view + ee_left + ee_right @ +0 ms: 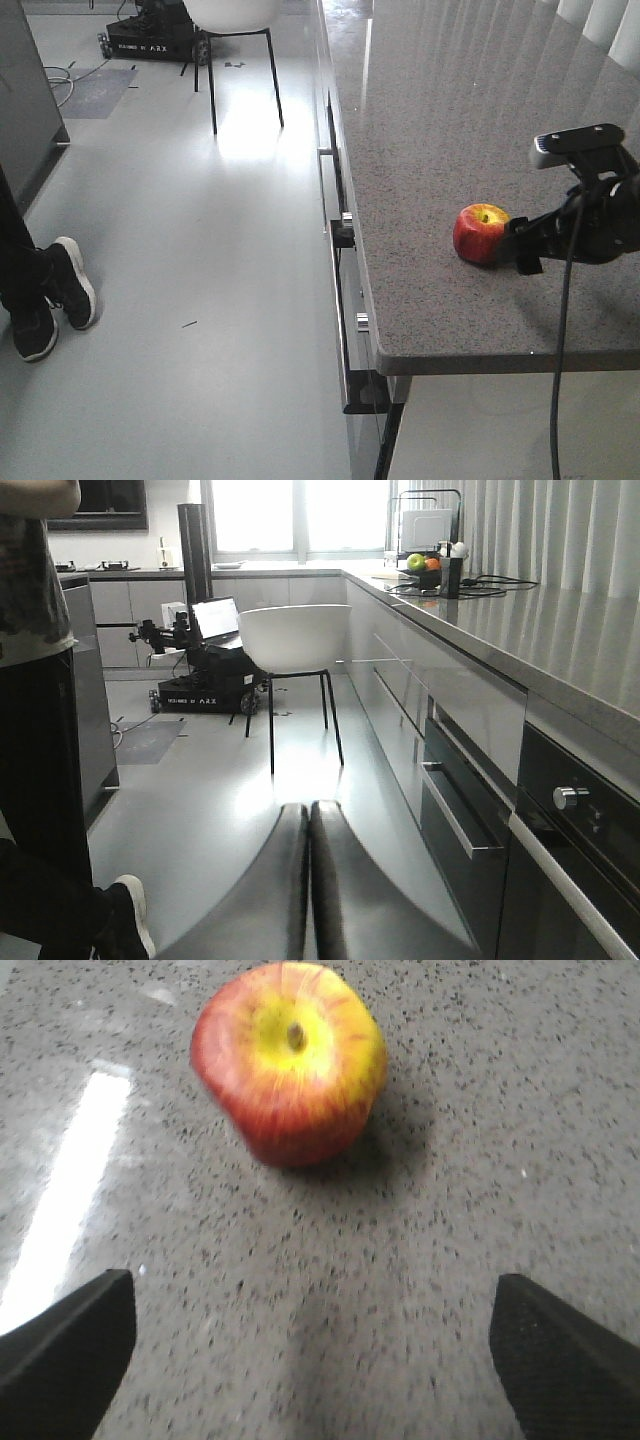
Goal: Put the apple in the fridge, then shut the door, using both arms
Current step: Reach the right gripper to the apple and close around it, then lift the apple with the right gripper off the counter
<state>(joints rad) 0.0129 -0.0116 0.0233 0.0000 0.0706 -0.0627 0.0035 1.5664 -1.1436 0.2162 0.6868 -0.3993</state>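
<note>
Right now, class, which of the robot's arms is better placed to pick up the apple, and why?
Right. The right hand is open, low over the counter, with the apple straight ahead of it. The left hand is shut, pointing out over the floor; its view does not show the apple.

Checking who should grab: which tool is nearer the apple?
Right. The right tool is open just short of the apple; the left tool, shut, hangs over the floor, apple out of its view.
</note>
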